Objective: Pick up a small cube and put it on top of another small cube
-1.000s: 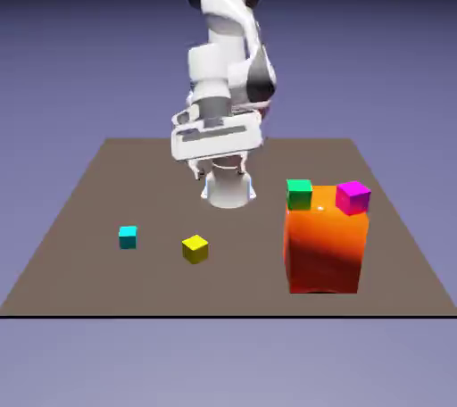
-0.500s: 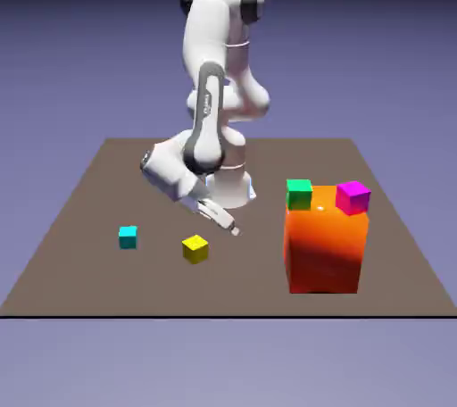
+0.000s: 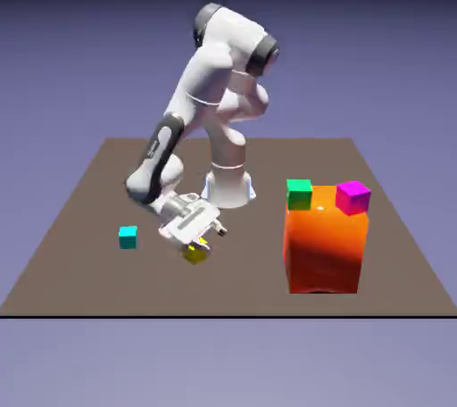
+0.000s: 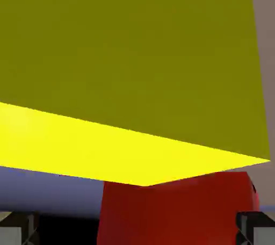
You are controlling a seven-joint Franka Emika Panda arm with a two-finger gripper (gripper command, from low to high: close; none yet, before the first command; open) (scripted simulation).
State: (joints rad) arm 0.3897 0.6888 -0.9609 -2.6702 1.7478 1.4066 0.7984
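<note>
The small bright yellow cube (image 3: 195, 254) lies on the brown table, left of the middle, and is mostly covered by my hand. My gripper (image 3: 199, 242) is down right over it, open. In the hand view the yellow cube (image 4: 129, 77) fills nearly the whole picture. My two grey fingertips (image 4: 16, 229) sit far apart at the bottom corners, one on each side of the cube. The small green cube (image 3: 299, 194) rests on the back left corner of the big orange block (image 3: 326, 245), well off to the exterior view's right.
A small magenta cube (image 3: 353, 197) sits on the orange block's top right corner. A small cyan cube (image 3: 128, 236) lies on the table to the left of my hand. The orange block (image 4: 177, 211) shows dark red behind the yellow cube in the hand view.
The arm has swung down and forward from high over the table. The hand, which was behind and to the right of the yellow cube, has moved left, close to it. No cube has moved.
</note>
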